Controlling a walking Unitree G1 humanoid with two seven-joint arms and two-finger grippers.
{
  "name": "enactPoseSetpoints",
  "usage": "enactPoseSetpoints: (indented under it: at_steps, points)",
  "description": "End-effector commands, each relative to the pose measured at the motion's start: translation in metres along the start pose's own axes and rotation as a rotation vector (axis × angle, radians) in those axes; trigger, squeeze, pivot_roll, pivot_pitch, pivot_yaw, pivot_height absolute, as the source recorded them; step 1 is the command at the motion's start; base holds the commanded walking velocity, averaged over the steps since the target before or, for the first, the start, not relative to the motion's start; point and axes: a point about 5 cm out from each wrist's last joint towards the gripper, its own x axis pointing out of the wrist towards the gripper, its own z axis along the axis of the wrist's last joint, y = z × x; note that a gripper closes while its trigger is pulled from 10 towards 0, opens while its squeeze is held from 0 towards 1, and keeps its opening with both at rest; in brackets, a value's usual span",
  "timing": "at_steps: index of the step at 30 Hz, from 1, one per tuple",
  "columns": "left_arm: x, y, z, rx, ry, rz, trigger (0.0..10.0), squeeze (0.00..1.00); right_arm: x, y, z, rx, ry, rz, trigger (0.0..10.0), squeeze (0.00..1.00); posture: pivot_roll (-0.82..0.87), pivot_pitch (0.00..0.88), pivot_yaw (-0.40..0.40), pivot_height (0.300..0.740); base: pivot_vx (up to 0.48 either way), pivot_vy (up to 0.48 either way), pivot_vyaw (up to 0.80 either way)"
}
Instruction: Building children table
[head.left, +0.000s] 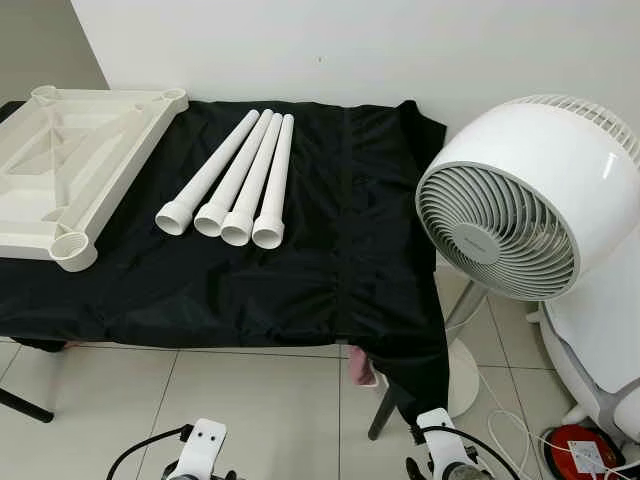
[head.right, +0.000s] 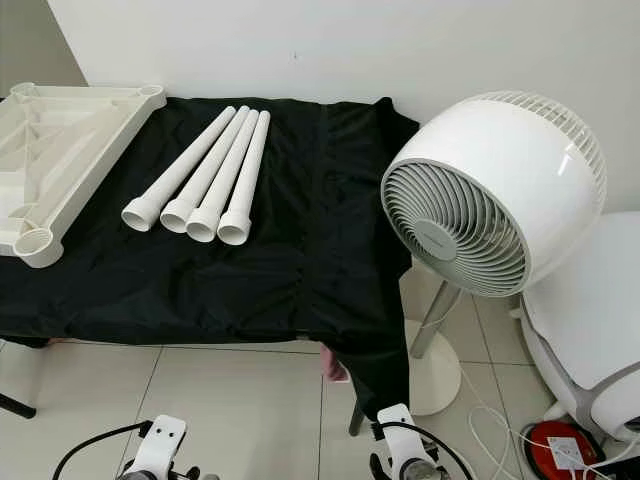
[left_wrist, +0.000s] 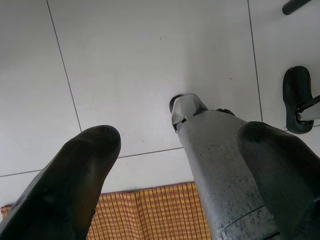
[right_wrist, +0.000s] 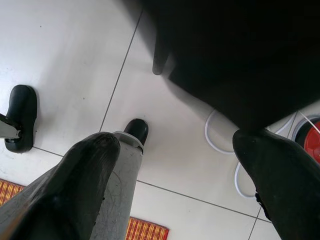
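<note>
While both arms are hanging low at the bottom edge of the head view, the table top is lying upside down at the upper left of the frame, on a table draped with a black cloth. Four white legs are lying side by side just right of it, touching one another, their wide ends facing the near edge. A white fan is standing at the right of the frame, beside the cloth's corner. The left gripper is pointing down at the tiled floor with its fingers spread apart, above an orange checked mat. The right gripper is hanging likewise, fingers spread wide, with a white cable lying between them.
</note>
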Motion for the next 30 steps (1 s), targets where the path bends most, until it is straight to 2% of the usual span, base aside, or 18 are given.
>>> enactPoseSetpoints:
  at_steps: [1, 3, 6, 8, 15, 30]
  points:
    - [0.001, -0.02, 0.004, 0.193, -0.036, -0.096, 10.0, 0.0, -0.006, 0.009, -0.024, -0.077, 0.07, 0.067, 10.0, 0.0, -0.09, 0.0, 0.054, 0.74, 0.0, 0.0, 0.0]
    - [0.001, -0.019, 0.005, 0.197, -0.04, -0.096, 10.0, 0.0, -0.006, 0.008, -0.023, -0.082, 0.067, 0.066, 10.0, 0.0, -0.09, 0.0, 0.054, 0.74, 0.0, 0.0, 0.0]
    - [0.001, -0.01, 0.01, 0.211, -0.054, -0.082, 10.0, 0.0, -0.002, 0.002, -0.006, -0.114, 0.015, 0.067, 10.0, 0.0, -0.09, 0.0, 0.054, 0.74, 0.0, 0.0, 0.0]
    - [0.001, -0.008, 0.012, 0.212, -0.056, -0.078, 10.0, 0.0, -0.001, 0.001, -0.003, -0.12, 0.004, 0.067, 10.0, 0.0, -0.09, 0.0, 0.054, 0.74, 0.0, 0.0, 0.0]
    - [0.002, -0.004, 0.017, 0.17, -0.075, -0.06, 10.0, 0.0, 0.002, 0.003, 0.01, -0.139, -0.039, 0.08, 10.0, 0.0, -0.08, 0.0, 0.058, 0.74, 0.0, 0.0, 0.0]
    - [0.003, -0.013, 0.019, 0.155, -0.081, -0.081, 10.0, 0.0, 0.003, 0.011, 0.016, -0.097, -0.079, 0.089, 10.0, 0.0, -0.08, 0.0, 0.058, 0.74, 0.0, 0.0, 0.0]
